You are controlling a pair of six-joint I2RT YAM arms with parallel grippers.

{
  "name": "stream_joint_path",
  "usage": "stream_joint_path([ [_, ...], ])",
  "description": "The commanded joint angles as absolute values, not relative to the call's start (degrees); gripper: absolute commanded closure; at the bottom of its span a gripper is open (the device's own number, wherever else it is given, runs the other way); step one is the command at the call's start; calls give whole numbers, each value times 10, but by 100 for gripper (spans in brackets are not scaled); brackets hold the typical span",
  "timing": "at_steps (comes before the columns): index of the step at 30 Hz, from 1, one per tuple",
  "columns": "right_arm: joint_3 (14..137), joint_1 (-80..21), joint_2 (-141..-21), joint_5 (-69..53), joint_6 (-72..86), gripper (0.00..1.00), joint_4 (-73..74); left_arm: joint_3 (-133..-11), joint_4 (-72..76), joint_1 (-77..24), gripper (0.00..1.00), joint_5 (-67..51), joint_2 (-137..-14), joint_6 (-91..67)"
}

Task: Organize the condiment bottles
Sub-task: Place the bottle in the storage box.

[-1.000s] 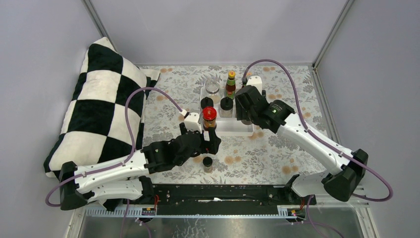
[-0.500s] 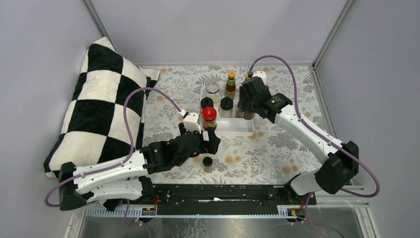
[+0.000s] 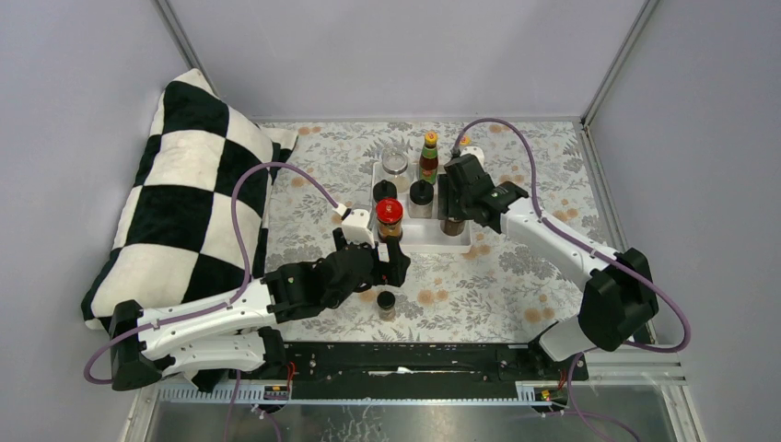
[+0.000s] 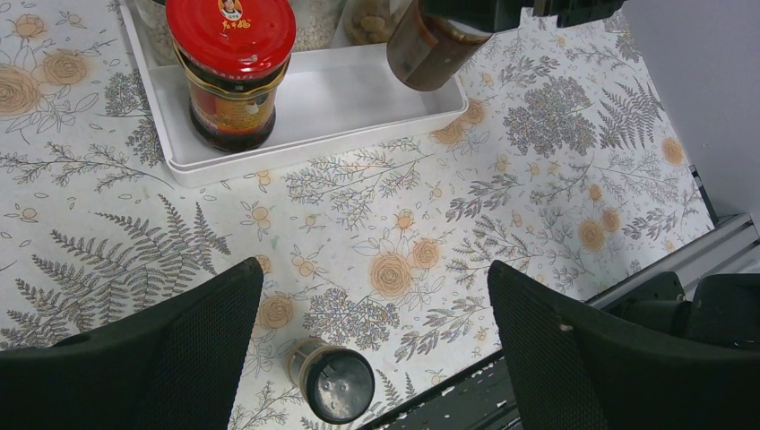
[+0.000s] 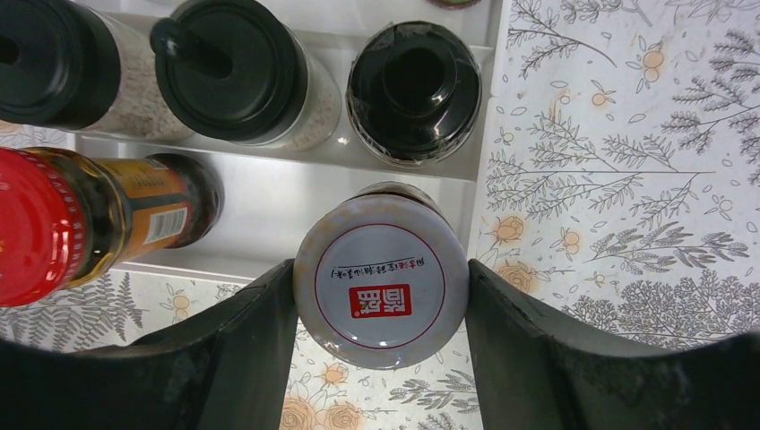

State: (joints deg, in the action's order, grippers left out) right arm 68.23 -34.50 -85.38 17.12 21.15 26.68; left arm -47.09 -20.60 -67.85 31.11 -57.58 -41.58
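Observation:
My right gripper [image 5: 381,309] is shut on a white-lidded jar of brown sauce [image 5: 381,288] and holds it upright over the near right corner of the white tray [image 5: 269,197]. The top view shows this gripper [image 3: 453,204] at the tray's right side. In the tray [image 3: 428,239] stand a red-lidded jar [image 3: 390,219], two black-lidded jars [image 3: 385,191] [image 3: 421,193], a clear jar [image 3: 394,162] and a tall orange-capped bottle [image 3: 429,152]. A small black-lidded shaker [image 4: 333,381] stands on the table. My left gripper [image 4: 376,349] is open and empty above it.
A black-and-white checked pillow [image 3: 184,184] lies along the left side of the table. The black rail [image 3: 405,359] runs along the near edge, close to the small shaker. Another black-lidded jar [image 5: 414,90] stands in the tray just behind the held jar.
My right gripper has moved down toward the tray with the white-lidded jar, and its elbow has swung inward. The left arm has not moved.

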Motion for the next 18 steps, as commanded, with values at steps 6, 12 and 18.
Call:
stream_joint_path([
  [6,659,-345,-865,176,218,71,181,-469,-202,-684,1,328,-578,-423],
  [12,644,-345,-878,180,215,71,154,-468,-204,-684,1,329,-576,-423],
  [18,638,-345,-902,179,214,71,139,-467,-209,-684,1,332,-571,-423],
])
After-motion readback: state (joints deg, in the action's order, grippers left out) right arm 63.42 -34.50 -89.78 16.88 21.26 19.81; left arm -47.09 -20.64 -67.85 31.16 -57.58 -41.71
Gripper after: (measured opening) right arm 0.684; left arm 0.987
